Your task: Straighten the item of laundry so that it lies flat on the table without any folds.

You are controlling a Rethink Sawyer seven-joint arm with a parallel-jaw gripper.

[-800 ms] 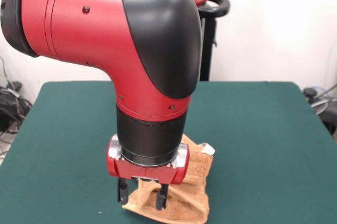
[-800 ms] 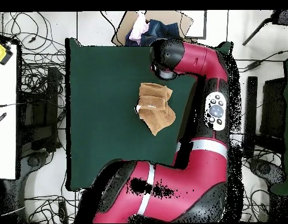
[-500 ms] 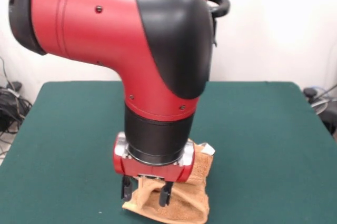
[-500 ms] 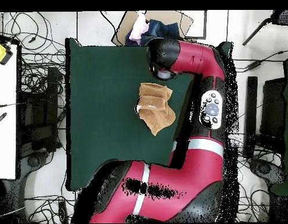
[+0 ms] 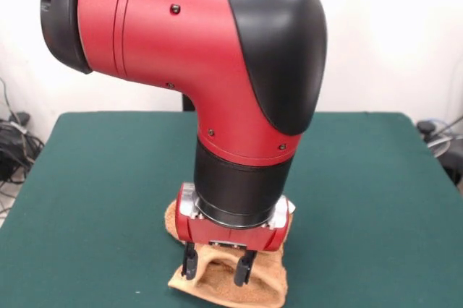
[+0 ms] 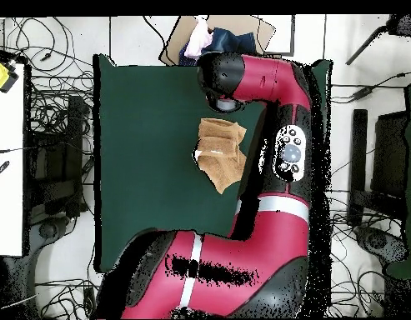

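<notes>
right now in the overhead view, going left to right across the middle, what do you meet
white bench → cables → bare green table → towel → red arm → black stand

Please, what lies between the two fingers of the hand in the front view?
In the front view, a raised fold of the towel lies between the open fingers of the hand.
</notes>
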